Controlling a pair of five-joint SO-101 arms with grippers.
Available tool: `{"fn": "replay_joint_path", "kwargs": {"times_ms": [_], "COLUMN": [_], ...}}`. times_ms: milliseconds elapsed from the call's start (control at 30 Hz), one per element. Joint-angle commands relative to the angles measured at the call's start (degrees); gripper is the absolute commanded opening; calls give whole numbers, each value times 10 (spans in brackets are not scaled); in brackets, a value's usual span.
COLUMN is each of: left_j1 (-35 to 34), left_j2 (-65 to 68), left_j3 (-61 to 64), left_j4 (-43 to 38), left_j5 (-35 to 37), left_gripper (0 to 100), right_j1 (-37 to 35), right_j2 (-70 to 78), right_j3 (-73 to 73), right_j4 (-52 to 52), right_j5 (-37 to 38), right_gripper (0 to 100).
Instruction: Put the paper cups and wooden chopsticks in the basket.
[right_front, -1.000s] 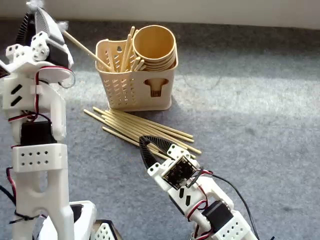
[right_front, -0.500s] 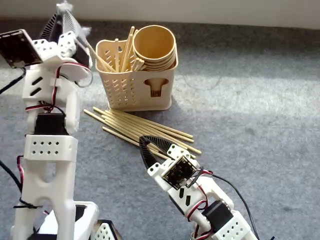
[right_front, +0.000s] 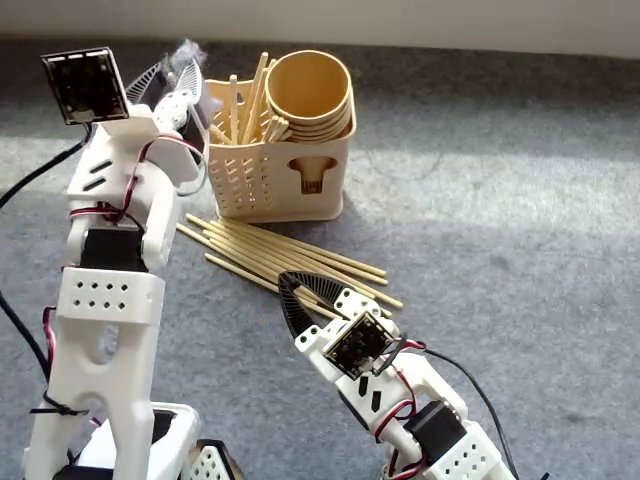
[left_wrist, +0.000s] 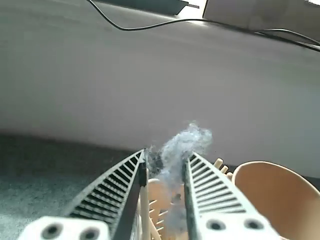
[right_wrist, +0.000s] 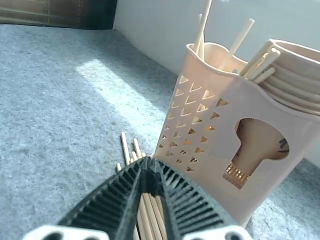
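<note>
A cream basket (right_front: 270, 180) holds a stack of paper cups (right_front: 310, 90) and several upright wooden chopsticks (right_front: 245, 100). More chopsticks (right_front: 290, 255) lie in a loose pile on the carpet in front of it. My left gripper (right_front: 175, 72) hangs at the basket's left rim, fingers a little apart. A chopstick (left_wrist: 145, 205) lies along one finger and grey fluff (left_wrist: 182, 145) clings between them, with a cup (left_wrist: 270, 195) just beyond. My right gripper (right_front: 292, 290) is low at the pile's near edge, its tips (right_wrist: 150, 164) together over chopsticks (right_wrist: 127, 150) facing the basket (right_wrist: 220, 125).
Grey carpet (right_front: 500, 200) stretches to the right of the basket and pile. A pale wall (left_wrist: 150, 75) with a black cable (left_wrist: 150, 22) stands behind the basket. The left arm's tall white body (right_front: 100, 300) stands close to the pile's left end.
The left arm has swung right and lowered its gripper to the basket's left rim, and the chopstick it held out now points down into the basket. The right arm has not moved.
</note>
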Motion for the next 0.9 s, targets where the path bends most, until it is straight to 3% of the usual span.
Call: {"fn": "replay_joint_path", "kwargs": {"times_ms": [0,267,467,867], "left_j1": [13,12,36,44], "left_j2": [-5,-6,-3,-1], "left_j3": [-19,-55,-87,2], "left_j4": [8,24,53,53], "left_j5": [-9,-7,-6,-6], "left_gripper": [139,106,16,7], "right_j1": [-4,-4,-4,-3], "right_j2": [-6,-6,-6,-6], "right_j3": [53,53,53,53], "right_j4": [1,1,1,1], "right_j5": [6,6,6,6], "right_gripper": [5,5,5,5]}}
